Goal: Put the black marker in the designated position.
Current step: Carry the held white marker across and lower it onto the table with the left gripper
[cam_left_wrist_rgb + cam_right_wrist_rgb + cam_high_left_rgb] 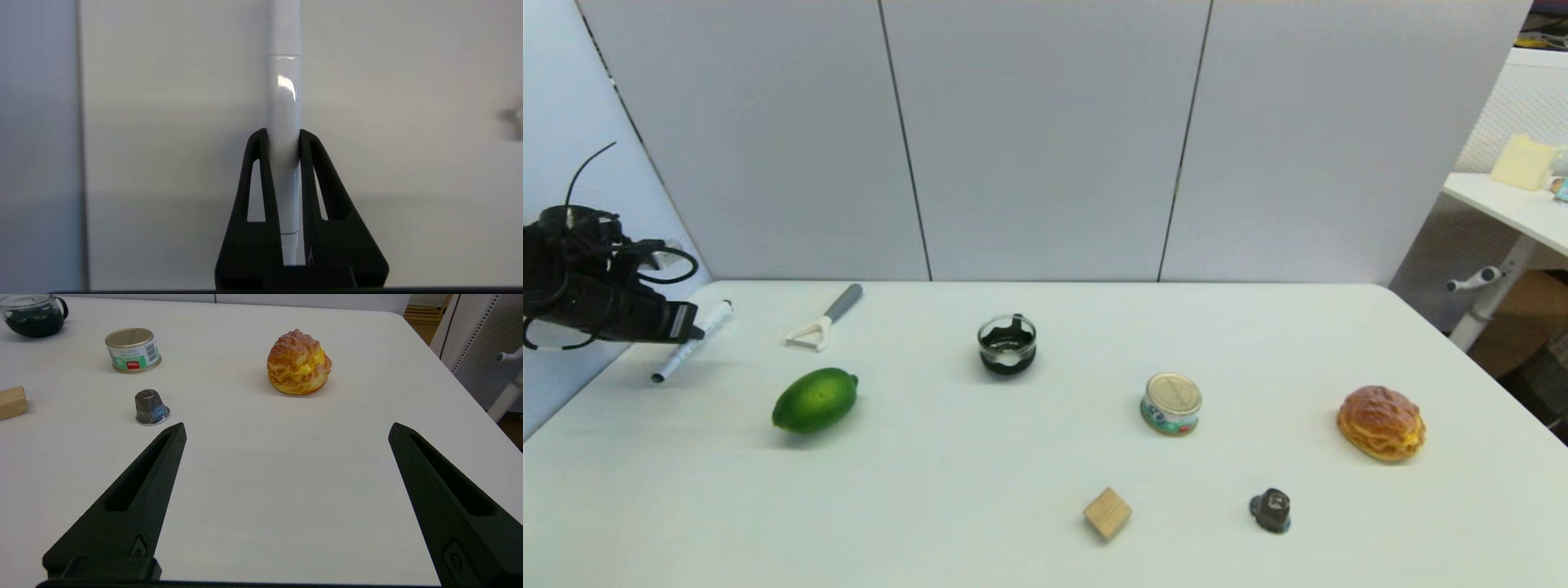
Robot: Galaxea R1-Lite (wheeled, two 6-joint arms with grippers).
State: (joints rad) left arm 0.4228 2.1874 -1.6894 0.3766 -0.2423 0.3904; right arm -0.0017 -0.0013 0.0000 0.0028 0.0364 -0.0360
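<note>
White tabletop [1029,490], with the left gripper [690,322] at its far left corner, pinching the black marker [692,341] mid-barrel, slanted and seemingly lifted clear, likely for carrying to its spot. Spread wide and idle above the right side, the right gripper [286,430]. Nearest the marker and likeliest in the way, a lime [814,399] and a peeler [823,320]; well apart, a pastry [1381,422], glass pot [1007,345], tin [1171,403], wooden block [1107,513] and coffee capsule [1272,510].

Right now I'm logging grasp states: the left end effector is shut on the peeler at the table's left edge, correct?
Not the peeler. The left end effector is shut on the black marker, as the left wrist view shows; the peeler lies untouched nearby.
</note>
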